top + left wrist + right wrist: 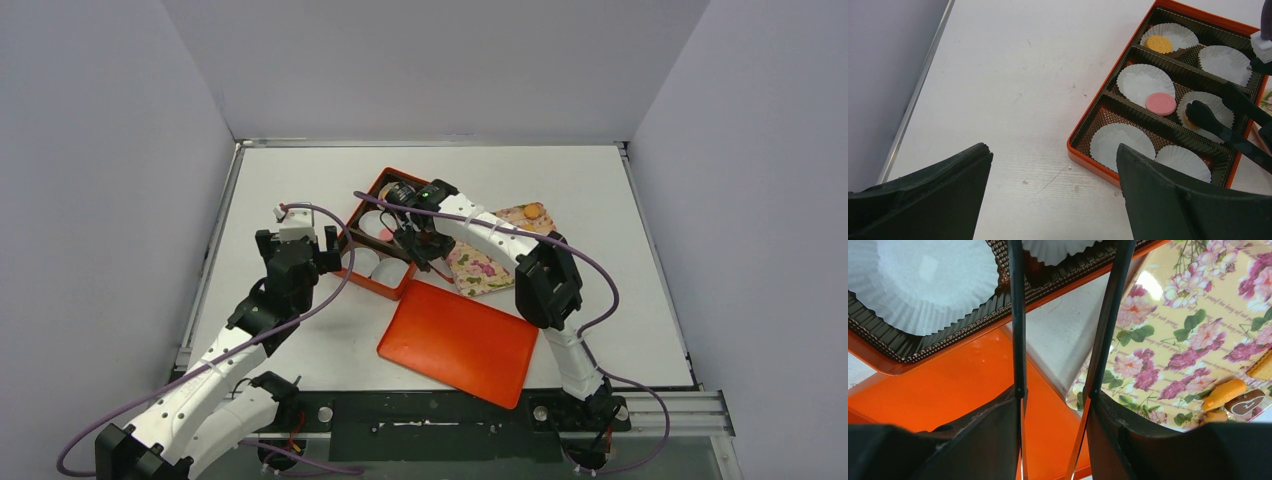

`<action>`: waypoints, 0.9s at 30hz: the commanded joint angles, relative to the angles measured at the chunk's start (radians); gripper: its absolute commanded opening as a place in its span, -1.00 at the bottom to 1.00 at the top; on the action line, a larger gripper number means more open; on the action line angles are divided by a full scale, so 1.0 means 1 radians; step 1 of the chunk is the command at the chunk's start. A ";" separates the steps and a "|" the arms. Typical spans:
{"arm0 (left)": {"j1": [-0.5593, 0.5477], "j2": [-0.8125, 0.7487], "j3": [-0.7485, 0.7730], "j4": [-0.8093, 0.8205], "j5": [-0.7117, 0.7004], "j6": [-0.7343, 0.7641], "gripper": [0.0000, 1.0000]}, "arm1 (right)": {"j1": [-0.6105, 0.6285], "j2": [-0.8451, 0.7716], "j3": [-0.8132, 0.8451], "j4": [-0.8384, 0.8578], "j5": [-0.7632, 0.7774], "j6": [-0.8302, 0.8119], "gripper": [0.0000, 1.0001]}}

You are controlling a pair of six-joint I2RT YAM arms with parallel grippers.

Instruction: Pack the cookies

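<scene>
An orange box (1088, 155) holds white paper cups. An orange-yellow cookie (1159, 44) lies in a far cup and a pink cookie (1161, 103) at the edge of a middle cup. My right gripper (1055, 395) holds black-tipped tongs (1017, 315). The tong tips (1213, 120) are over a right-hand cup, with a bit of orange cookie (1190, 123) showing under them. More cookies lie on the floral tray (1168, 340): orange ones (1225, 392) and a dark heart (1252, 402). My left gripper (1054, 155) is open and empty above the table by the box's near-left corner.
The flat orange lid (460, 340) lies in front of the box (375, 190) and the floral tray (490, 265). Grey walls close in the white table on three sides. The right arm (545, 275) reaches over the tray.
</scene>
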 commanded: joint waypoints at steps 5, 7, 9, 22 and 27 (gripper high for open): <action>0.005 -0.015 0.001 0.055 -0.012 0.017 0.86 | 0.002 -0.012 0.073 -0.018 0.023 -0.004 -0.09; 0.005 -0.015 0.001 0.055 -0.013 0.017 0.86 | 0.002 -0.033 0.080 -0.018 0.022 0.002 -0.10; 0.005 -0.015 0.000 0.054 -0.013 0.017 0.86 | 0.000 -0.061 0.084 -0.019 0.020 0.007 -0.13; 0.001 -0.017 0.001 0.048 -0.006 0.015 0.86 | -0.109 -0.267 -0.051 -0.041 0.027 0.052 -0.19; -0.003 -0.016 0.002 0.049 -0.006 0.015 0.86 | -0.210 -0.348 -0.186 -0.011 0.038 0.043 -0.18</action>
